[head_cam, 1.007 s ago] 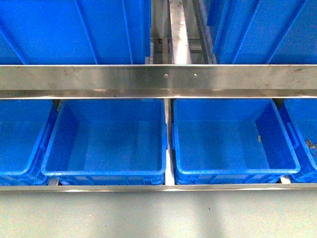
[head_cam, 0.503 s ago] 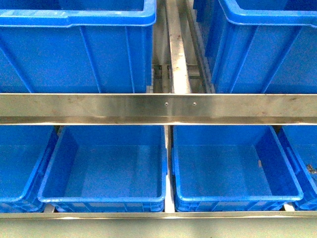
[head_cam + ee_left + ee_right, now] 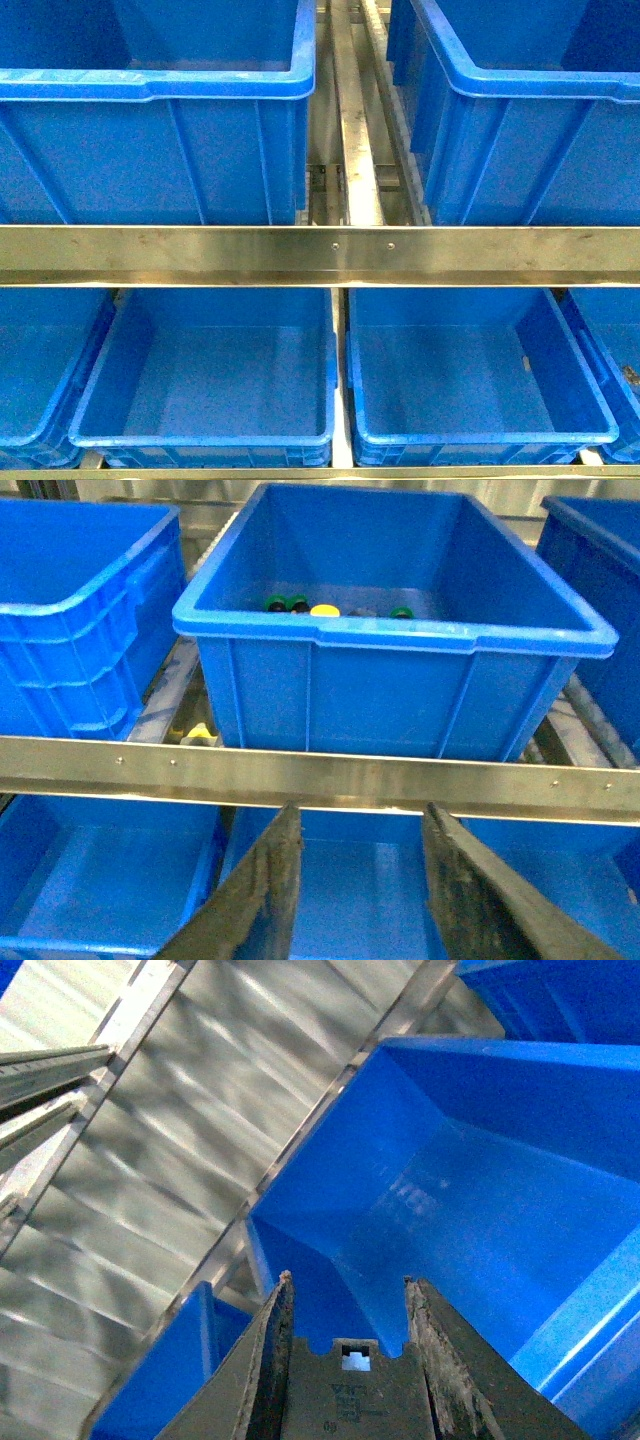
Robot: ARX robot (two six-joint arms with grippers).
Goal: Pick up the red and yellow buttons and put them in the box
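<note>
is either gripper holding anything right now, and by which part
Nothing is held. The left gripper and the right gripper are both open with empty gaps; the buttons lie in a blue bin, untouched.

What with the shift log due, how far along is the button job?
Barely begun. Done: nothing visible; the front view's lower bins show no buttons. In hand: nothing; the left gripper and right gripper are both open and empty. Left: the yellow button and green-edged buttons lie in the upper bin, unpicked.
</note>
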